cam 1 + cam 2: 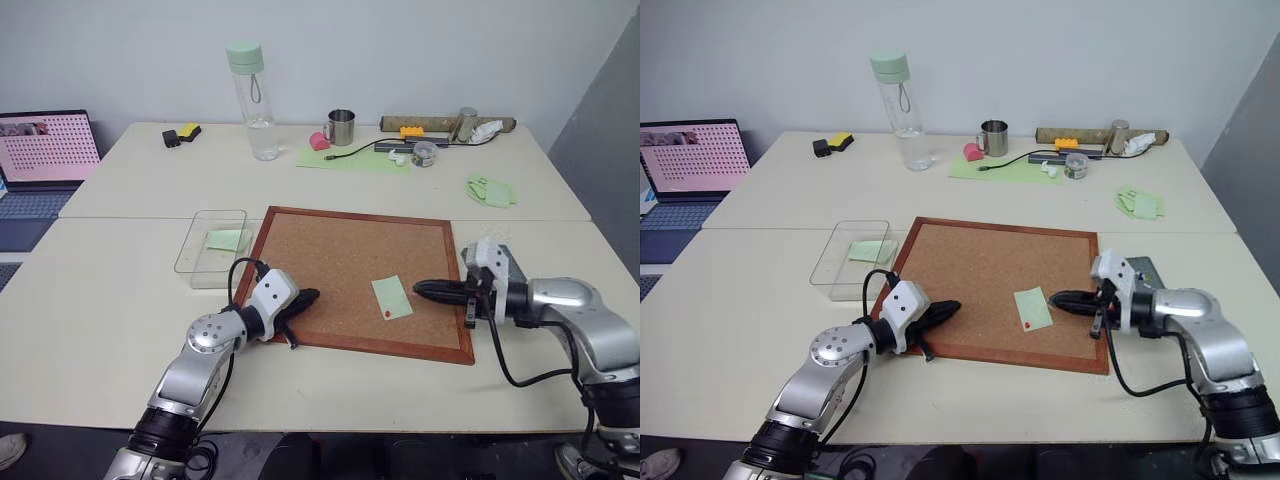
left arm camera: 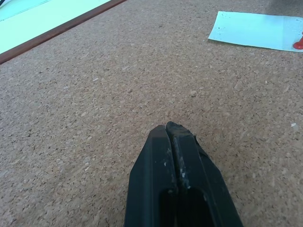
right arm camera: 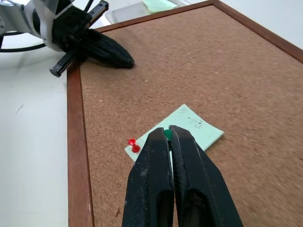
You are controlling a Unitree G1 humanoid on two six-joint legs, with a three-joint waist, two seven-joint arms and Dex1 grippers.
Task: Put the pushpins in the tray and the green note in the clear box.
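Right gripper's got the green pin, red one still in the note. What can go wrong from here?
1. The right gripper pinches the green pushpin only at its fingertips; the tiny pin may slip out on the way to the tray.
2. The red pushpin alone pins the green note, near one corner; the note could pivot or lift.
3. The left gripper, shut, rests on the corkboard; nothing steadies the note.
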